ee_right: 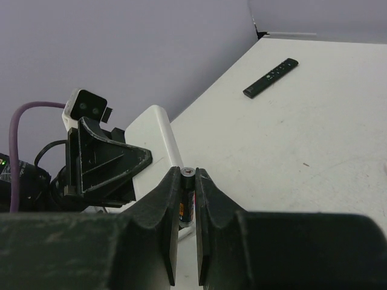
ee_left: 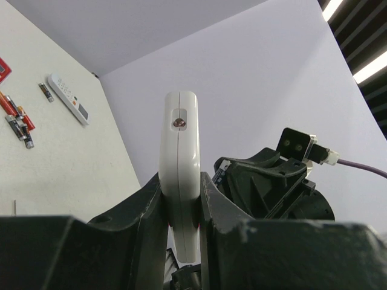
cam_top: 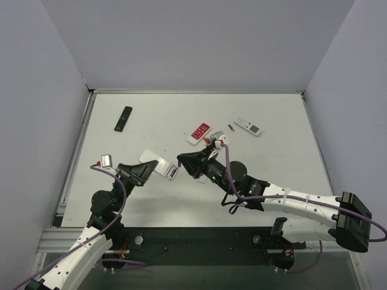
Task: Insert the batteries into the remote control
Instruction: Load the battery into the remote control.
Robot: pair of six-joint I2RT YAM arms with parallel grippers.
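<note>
Mid-load: my left jaws clamp the white remote (ee_left: 180, 163) by its sides, raised at a tilt over the near part of the surface (cam_top: 278, 163). My right jaws pinch one battery (ee_right: 187, 199) upright, just beside the remote's end. The risk, as I judge it, is that the slim cylinder pivots or pops free when it meets the spring. It could also seat with its poles reversed, or the push could twist the remote in my hold.

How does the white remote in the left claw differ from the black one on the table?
The white remote is clamped in the left gripper, raised; the black remote lies flat on the table, untouched. The white one is broader, the black one slimmer. Both are rectangular.
</note>
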